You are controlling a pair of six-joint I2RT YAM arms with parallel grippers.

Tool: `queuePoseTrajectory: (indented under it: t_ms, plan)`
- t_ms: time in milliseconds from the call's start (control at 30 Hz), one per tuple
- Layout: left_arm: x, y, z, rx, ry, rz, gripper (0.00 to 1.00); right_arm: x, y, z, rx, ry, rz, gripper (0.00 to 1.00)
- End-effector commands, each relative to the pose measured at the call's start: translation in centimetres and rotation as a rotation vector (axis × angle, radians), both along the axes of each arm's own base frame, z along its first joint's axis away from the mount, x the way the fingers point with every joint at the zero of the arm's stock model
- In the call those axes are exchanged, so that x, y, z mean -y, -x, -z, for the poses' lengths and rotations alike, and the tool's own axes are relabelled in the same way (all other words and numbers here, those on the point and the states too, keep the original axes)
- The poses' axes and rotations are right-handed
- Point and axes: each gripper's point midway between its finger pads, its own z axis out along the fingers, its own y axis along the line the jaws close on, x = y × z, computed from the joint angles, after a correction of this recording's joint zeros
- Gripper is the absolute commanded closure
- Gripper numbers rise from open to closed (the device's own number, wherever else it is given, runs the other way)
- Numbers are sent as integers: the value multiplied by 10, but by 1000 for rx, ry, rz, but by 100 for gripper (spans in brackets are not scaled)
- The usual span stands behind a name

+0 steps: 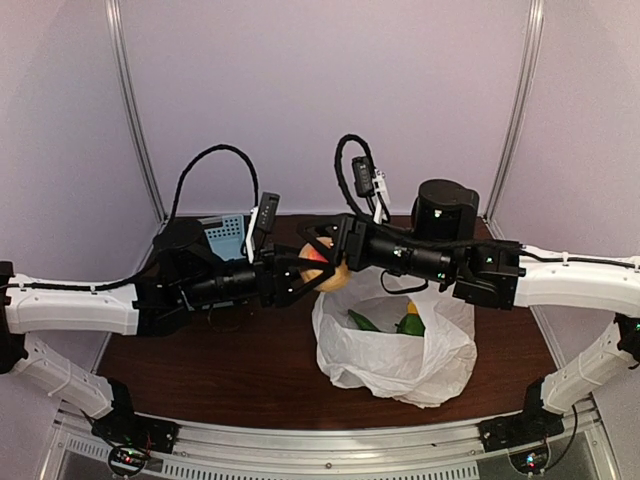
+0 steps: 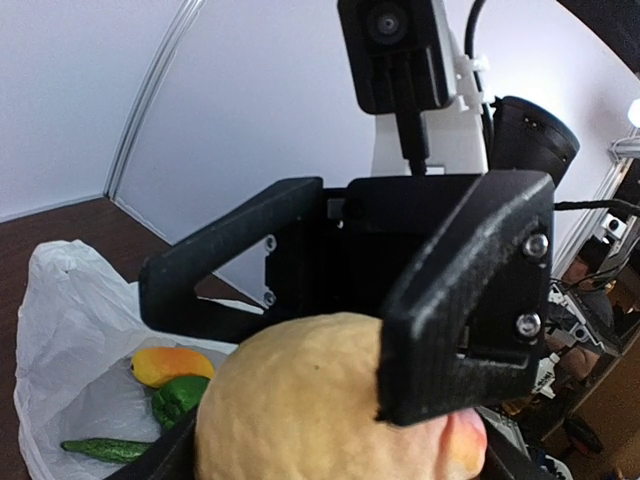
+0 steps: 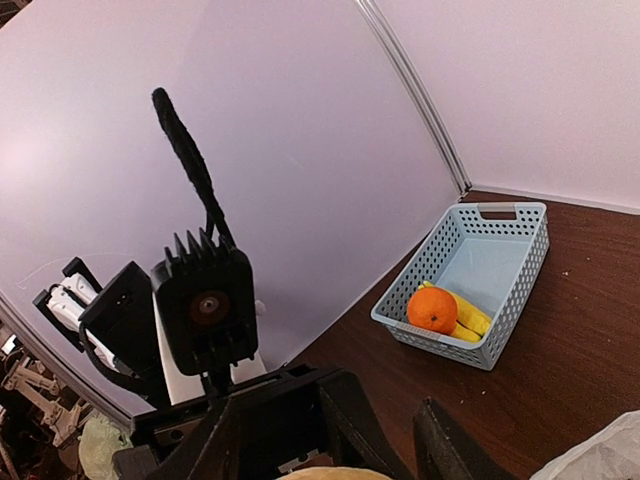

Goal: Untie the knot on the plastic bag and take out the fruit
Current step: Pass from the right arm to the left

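**Peach caught between two arms above the open bag**

From where I stand, both arms meet in mid-air over the back of the tabletop (image 1: 200,360), with a pale yellow, pink-blushed peach (image 1: 328,270) between them. The right fingers (image 2: 470,300) are clamped on it, one either side. The left fingers (image 1: 290,288) reach in from the opposite side. I cannot tell whether they have closed on the peach or only stand around it.

The plastic bag (image 1: 400,365) sits on the tabletop just below and to the right of the meeting point. Its mouth gapes open and no knot shows at the top. Inside it lie a yellow-orange fruit (image 2: 170,365), a green pepper (image 2: 180,398) and a long green cucumber (image 2: 105,448). The blue basket (image 3: 440,262) stands at the back left, holding an orange (image 3: 432,310) and a yellow piece (image 3: 470,318).

It looks like a hand-over, and that is where the danger lies. The peach is round. If the right fingers let go before the left have a firm hold, it will drop. It could fall back into the bag or roll off across the tabletop. If both pairs squeeze slightly off-centre, the peach could pop out sideways. The fingers are also crowded very close together and could knock into each other.
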Motion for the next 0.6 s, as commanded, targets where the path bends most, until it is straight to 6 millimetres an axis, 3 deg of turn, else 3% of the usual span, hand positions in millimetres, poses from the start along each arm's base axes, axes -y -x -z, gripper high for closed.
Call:
queuePoseTrajectory:
  t_ms: [0, 100, 233, 300, 433, 567]
  plan:
    - [2, 6, -21, 34, 74, 38, 38, 0, 1, -13, 27, -15, 2, 44]
    - [2, 5, -18, 24, 70, 38, 45, 0, 1, -13, 27, -9, 4, 39]
    - [0, -2, -14, 1, 56, 14, 49, 8, -2, -13, 34, 8, 39, 11]
    - [-3, -9, -6, -25, 31, -10, 51, 18, -7, -15, 45, 26, 83, 4]
    - [-16, -23, 8, -65, -18, -54, 53, 43, -19, -15, 63, 70, 190, 1]
    - [-44, -53, 28, -107, -147, -170, 54, 63, -23, -14, 79, 105, 253, 1]
